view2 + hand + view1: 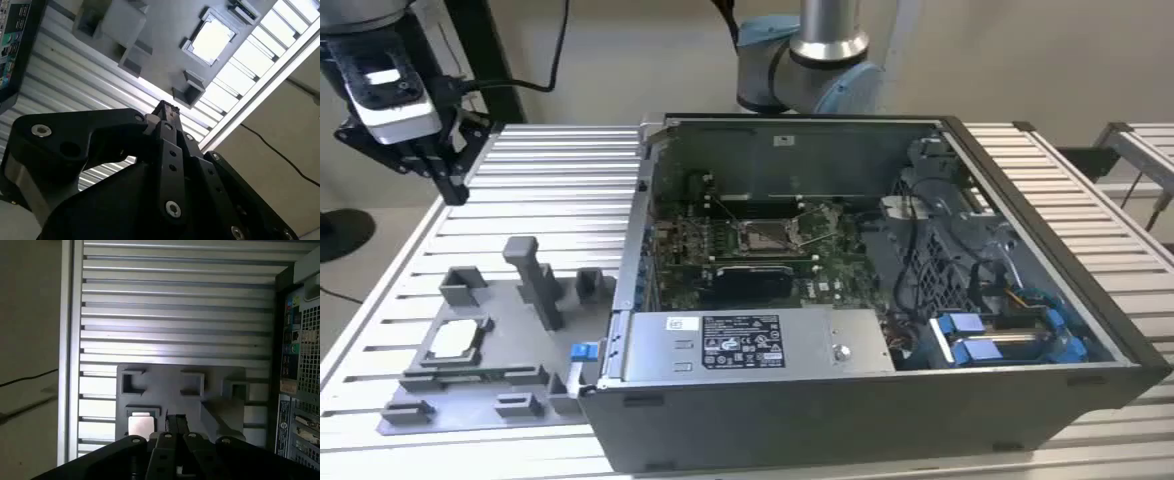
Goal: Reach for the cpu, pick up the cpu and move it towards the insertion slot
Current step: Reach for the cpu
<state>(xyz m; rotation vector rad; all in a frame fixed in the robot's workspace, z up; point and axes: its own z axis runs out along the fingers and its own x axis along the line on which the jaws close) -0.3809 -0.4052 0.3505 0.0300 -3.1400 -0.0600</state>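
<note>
**End effector empty, cpu seated in fixture**

The cpu (456, 338) lies flat in a pocket of the grey fixture plate (487, 405), at the near end of the slatted worktop (547, 180) on the exterior view's left. Nothing is touching it. A grey upright post (534, 280) stands on the plate between the cpu and the open computer case (854, 420).

The end effector (454, 192) hangs above the far-left part of the worktop, well apart from the cpu. Its fingers are brought together with nothing between them. Both wrist views look past the fingertips toward the plate.

The insertion slot (766, 234) sits on the green board (678, 250) inside the case, on the exterior view's right of the plate.
</note>
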